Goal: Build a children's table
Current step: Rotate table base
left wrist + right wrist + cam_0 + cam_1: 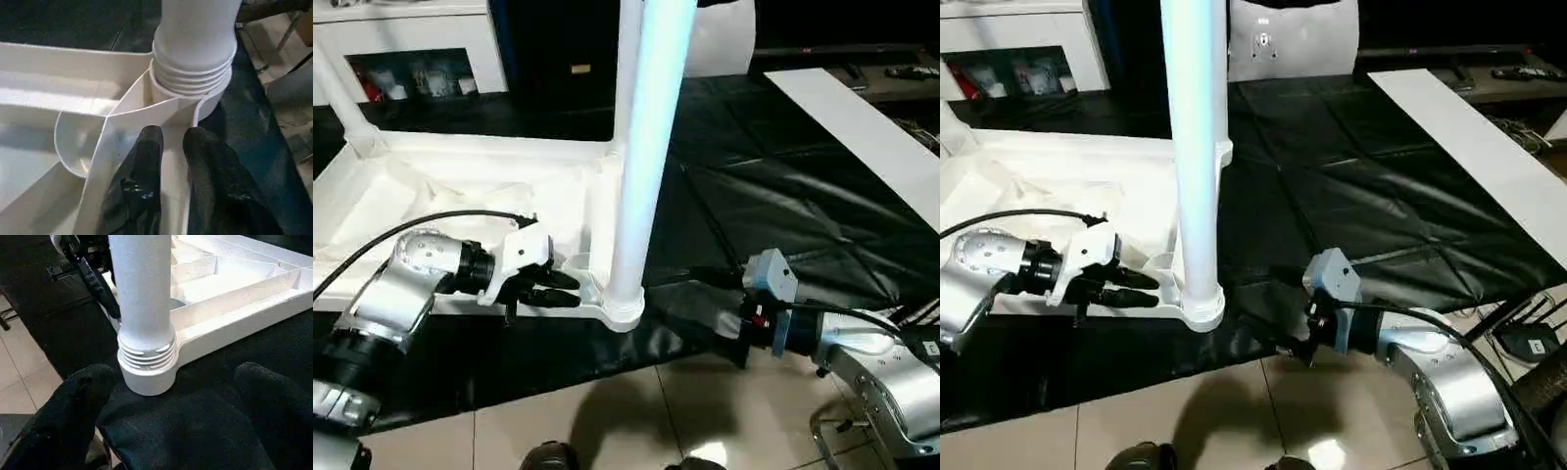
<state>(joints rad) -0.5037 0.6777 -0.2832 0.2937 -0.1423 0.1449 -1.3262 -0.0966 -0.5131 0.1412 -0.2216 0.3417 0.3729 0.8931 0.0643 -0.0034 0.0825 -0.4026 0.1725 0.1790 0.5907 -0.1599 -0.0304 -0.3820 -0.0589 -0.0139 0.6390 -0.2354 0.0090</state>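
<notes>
The white table top point(460, 186) lies ribbed side up on a black mat. One long white leg point(641, 147) stands upright in the near right corner socket point(625, 311). A second leg point(337, 98) rises from the far left corner. My left gripper point(563, 289) lies along the near rim just left of that socket. Its fingers point(146, 156) are parted astride the rim wall, one inside it and one outside. On the mat to the right of the socket, my right gripper point(705, 308) is open, and its fingers point(73, 411) stay short of the leg's threaded base point(146, 357).
The black mat point(783, 196) stretches right and back from the table top. A long white board point(862, 127) lies along its right side. Tiled floor point(636, 411) starts at the mat's near edge. A white cabinet point(411, 39) stands at the back left.
</notes>
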